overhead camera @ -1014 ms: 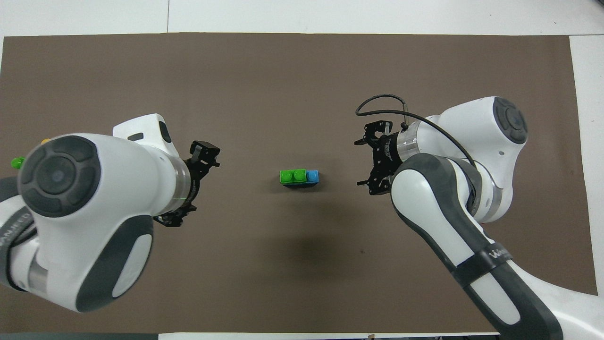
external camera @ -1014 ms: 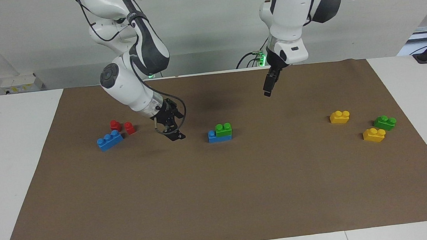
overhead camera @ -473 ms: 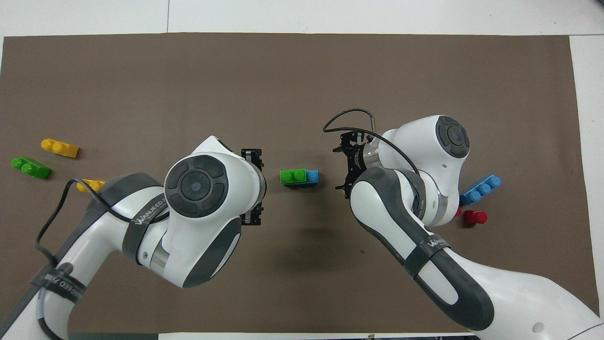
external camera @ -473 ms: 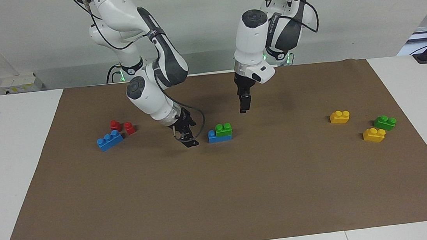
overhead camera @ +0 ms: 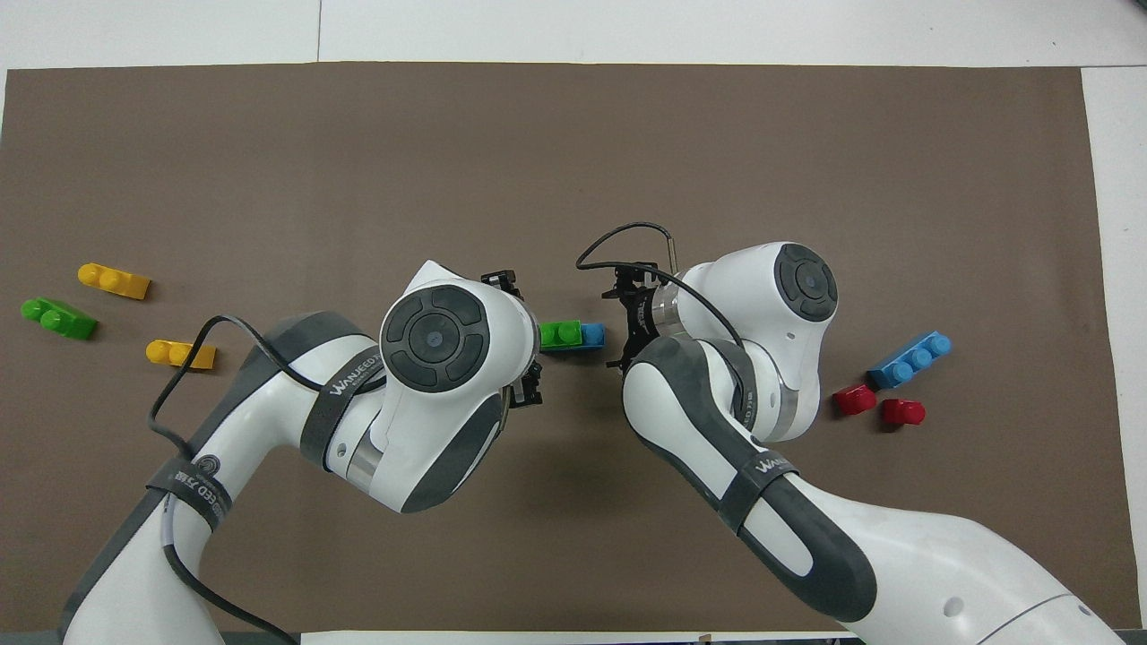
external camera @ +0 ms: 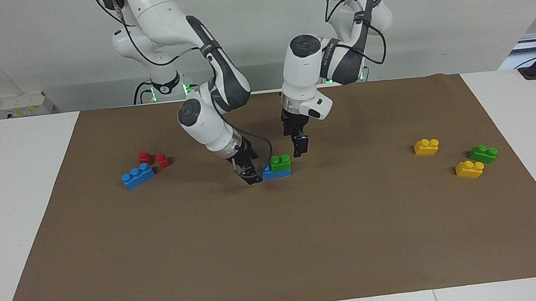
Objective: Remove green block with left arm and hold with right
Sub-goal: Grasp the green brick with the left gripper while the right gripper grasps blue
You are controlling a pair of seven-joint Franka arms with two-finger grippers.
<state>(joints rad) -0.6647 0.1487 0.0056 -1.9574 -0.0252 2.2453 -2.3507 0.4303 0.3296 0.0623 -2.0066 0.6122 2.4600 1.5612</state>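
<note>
The green block (external camera: 280, 162) (overhead camera: 560, 334) sits pressed onto a blue brick (external camera: 267, 171) (overhead camera: 592, 335) at the middle of the brown mat (external camera: 277, 248). My left gripper (external camera: 299, 146) (overhead camera: 527, 339) hangs open just beside the green block, on the side toward the left arm's end of the table, with a small gap between them. My right gripper (external camera: 251, 173) (overhead camera: 622, 329) is low at the mat, open, right at the blue brick's bare end. Neither gripper holds anything.
Toward the right arm's end lie a blue three-stud brick (external camera: 137, 176) and two small red blocks (external camera: 144, 157) (external camera: 162, 160). Toward the left arm's end lie two yellow bricks (external camera: 426, 146) (external camera: 469, 169) and a darker green brick (external camera: 483, 153).
Both arms have swung in from the sides and down to the stacked bricks. Both grippers stayed open. The bricks have not moved.
</note>
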